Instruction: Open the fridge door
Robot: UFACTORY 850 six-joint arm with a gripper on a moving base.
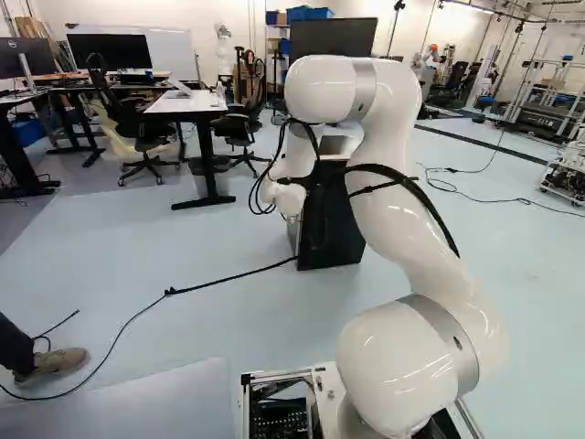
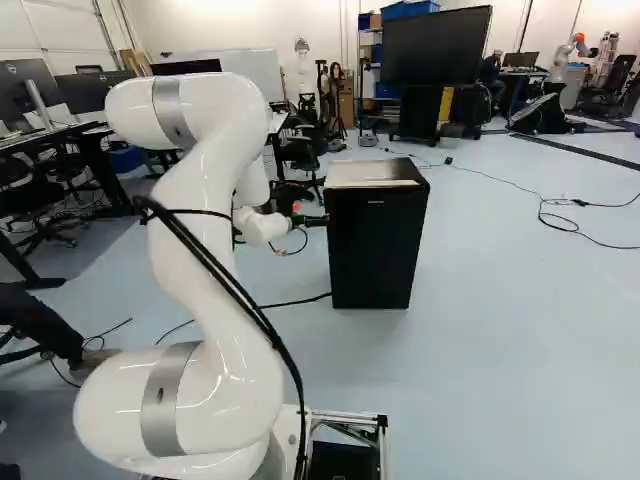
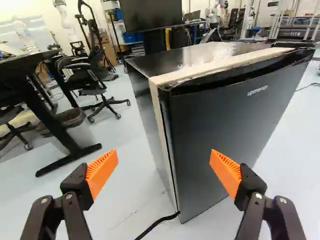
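One word in small pale letters [image 3: 258, 90] runs across the upper part of the black fridge door [image 3: 215, 135]. A tiny mark [image 1: 13, 44] on a dark monitor [image 1: 37, 60] is too small to tell.

- The room was brightly and fairly evenly lit in all three views
- The back wall [image 2: 260, 25] looked almost washed out
- Small white glints sat on the glossy arm [image 1: 393, 174], with soft grey shading along its curves
- Patchy glare lay across the top of the fridge [image 3: 185, 58] in the wrist view
- The pale floor [image 2: 500, 350] had a soft sheen, turning greyer at the left of both base views
- Dark chairs [image 3: 87, 70] lost detail in their shaded parts
- Far shelves [image 1: 276, 41] looked slightly soft
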